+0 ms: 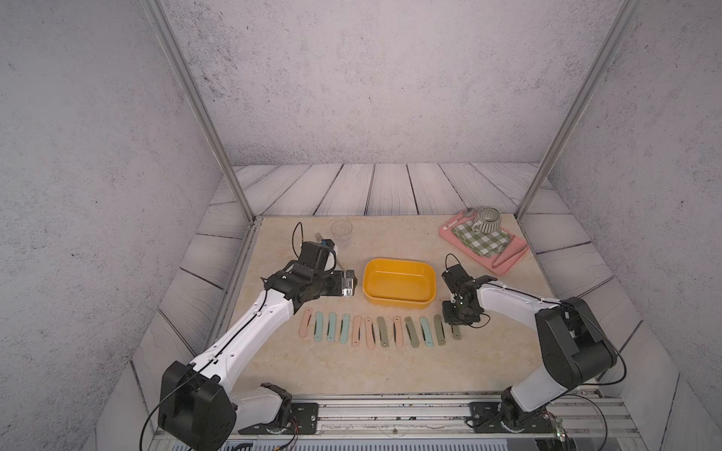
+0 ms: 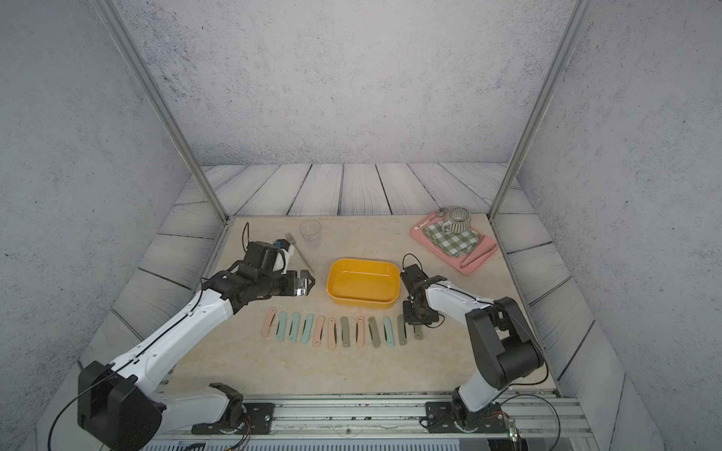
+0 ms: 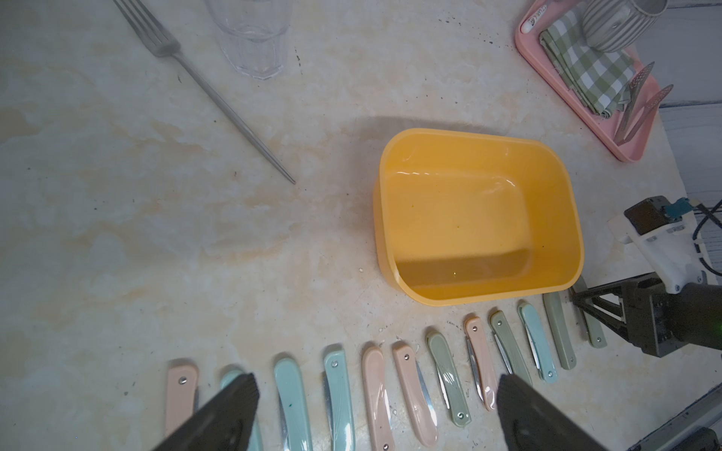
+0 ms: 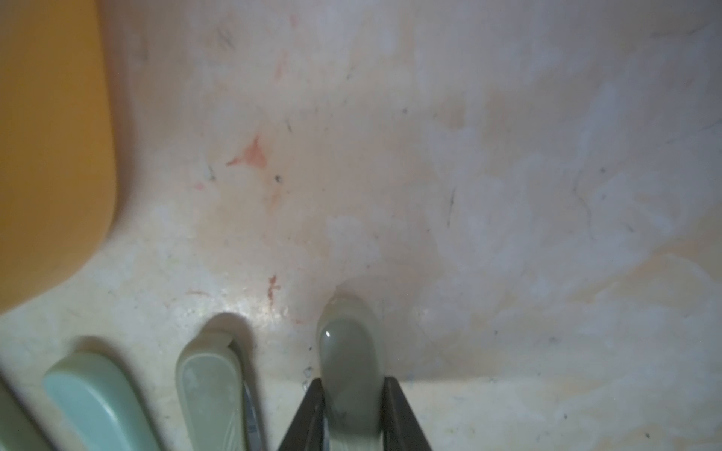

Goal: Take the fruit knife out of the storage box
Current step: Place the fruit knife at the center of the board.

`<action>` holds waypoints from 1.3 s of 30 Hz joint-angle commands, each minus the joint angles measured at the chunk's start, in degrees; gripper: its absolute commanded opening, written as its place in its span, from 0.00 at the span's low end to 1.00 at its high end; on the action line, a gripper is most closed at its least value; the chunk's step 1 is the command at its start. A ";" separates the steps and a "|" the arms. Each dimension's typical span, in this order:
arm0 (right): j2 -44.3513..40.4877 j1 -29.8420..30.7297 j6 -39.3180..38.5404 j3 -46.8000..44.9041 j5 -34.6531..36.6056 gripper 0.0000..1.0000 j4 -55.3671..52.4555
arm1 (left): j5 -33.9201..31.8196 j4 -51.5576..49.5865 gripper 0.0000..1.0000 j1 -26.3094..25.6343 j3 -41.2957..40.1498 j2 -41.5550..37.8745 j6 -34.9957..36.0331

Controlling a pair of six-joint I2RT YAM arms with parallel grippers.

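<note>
Right wrist view: fruit knife, grey-green, folded, lying on the table outside the storage box. The right gripper is letting go of the sides of its handle. Both top views hide that behind the gripper body. They place the knife at the right end of the row of folded knives, just in front of the box.

Left wrist view: box's bare floor, right gripper side-on over the knife.

Right arm: elbow raised, wrist pointing down.

Left arm: stretched forward, left gripper slanting down, jaws spread wide, beside the box's left wall.

Pink tray: white label, writing too small to read.
</note>
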 commanded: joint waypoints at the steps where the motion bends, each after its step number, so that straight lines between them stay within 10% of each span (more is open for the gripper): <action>1: -1.30 -0.32 0.47 -0.29 1.32 0.29 -1.09 | -0.55 0.13 0.99 -0.37 1.45 0.64 -0.20; 23: -3.90 -0.43 -1.59 5.64 2.17 0.51 -5.62 | -3.11 0.58 0.99 -0.55 2.80 1.70 -0.01; 30: -5.12 -0.50 -2.78 11.84 4.38 0.98 -9.31 | -6.21 0.45 0.99 -0.42 4.93 3.28 0.72; 39: -3.37 -1.73 -3.21 19.81 12.67 0.99 -12.47 | -9.95 2.08 0.99 0.66 7.09 5.92 1.70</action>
